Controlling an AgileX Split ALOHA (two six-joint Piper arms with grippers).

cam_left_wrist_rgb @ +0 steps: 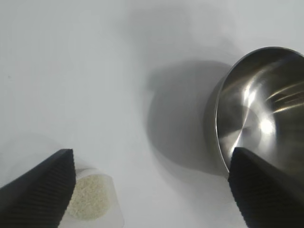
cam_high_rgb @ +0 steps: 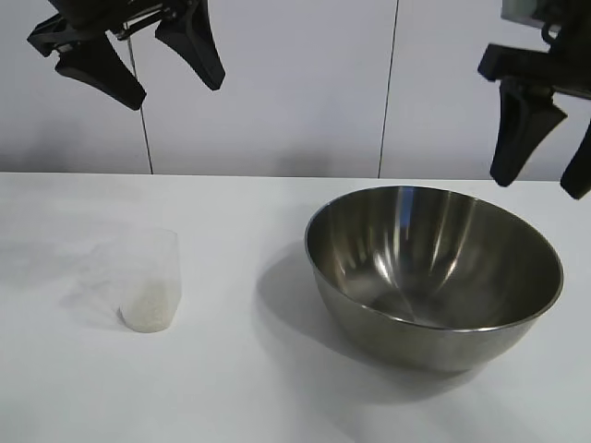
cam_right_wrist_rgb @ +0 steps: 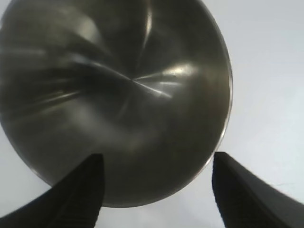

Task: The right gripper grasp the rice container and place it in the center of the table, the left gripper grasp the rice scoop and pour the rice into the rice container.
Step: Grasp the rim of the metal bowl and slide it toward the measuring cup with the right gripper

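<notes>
- The rice scoop (cam_high_rgb: pixel 150 281) stands upright on the white worktop (cam_high_rgb: pixel 231 388), near the front and toward the left side.
- It is a small clear cup, and the rice (cam_high_rgb: pixel 148 312) lies in a little white heap at its bottom.
- The rice container (cam_high_rgb: pixel 434 272) is a big shiny steel bowl. It sits on the worktop to the right of the scoop, well apart from it, and nothing is inside it.
- The bowl throws a soft dark shadow on the worktop toward the scoop.
- The right hand (cam_high_rgb: pixel 547 148) hangs in the air above the far right rim of the bowl. Its two black fingers (cam_right_wrist_rgb: pixel 76 197) point down, spread apart and grasping nothing.
- The left hand (cam_high_rgb: pixel 138 60) hangs high up at the back left, over the scoop's side of the worktop. Its fingers (cam_left_wrist_rgb: pixel 40 192) are spread wide and released, touching nothing.
- A plain pale wall (cam_high_rgb: pixel 277 83) stands behind the worktop.
</notes>
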